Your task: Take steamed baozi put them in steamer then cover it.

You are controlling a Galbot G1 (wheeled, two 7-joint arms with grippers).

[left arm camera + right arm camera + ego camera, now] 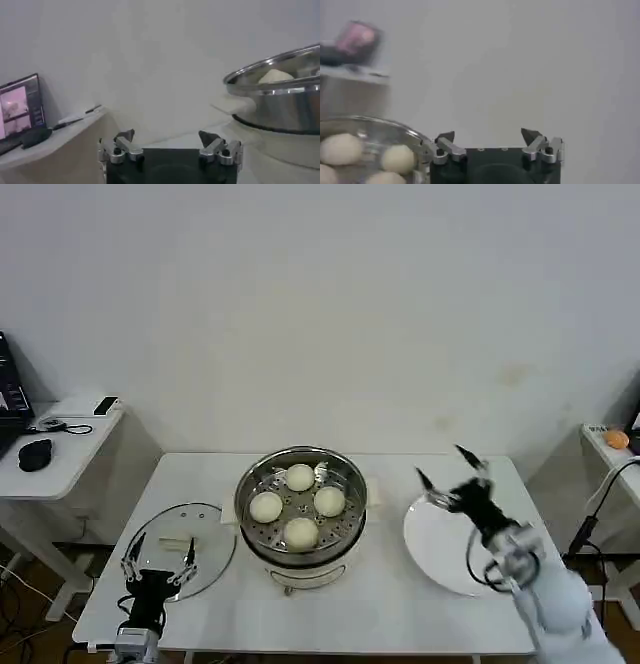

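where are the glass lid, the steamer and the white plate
glass lid (205, 529): head view, bare glass near its far edge
steamer (300, 459): head view, far steel rim
white plate (432, 539): head view, bare surface left of the right arm

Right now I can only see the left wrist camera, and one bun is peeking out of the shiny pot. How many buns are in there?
Observer: Four baozi sit in the steamer, on its holed tray.
Operator: Is the lid on it?
Observer: No. The glass lid lies flat on the table to the steamer's left, and the left end effector is open above the lid's near edge.
Operator: Are there buns anywhere outside the pot?
Observer: None that I can see. The white plate to the steamer's right holds nothing, and the right end effector is open above the plate's far edge.
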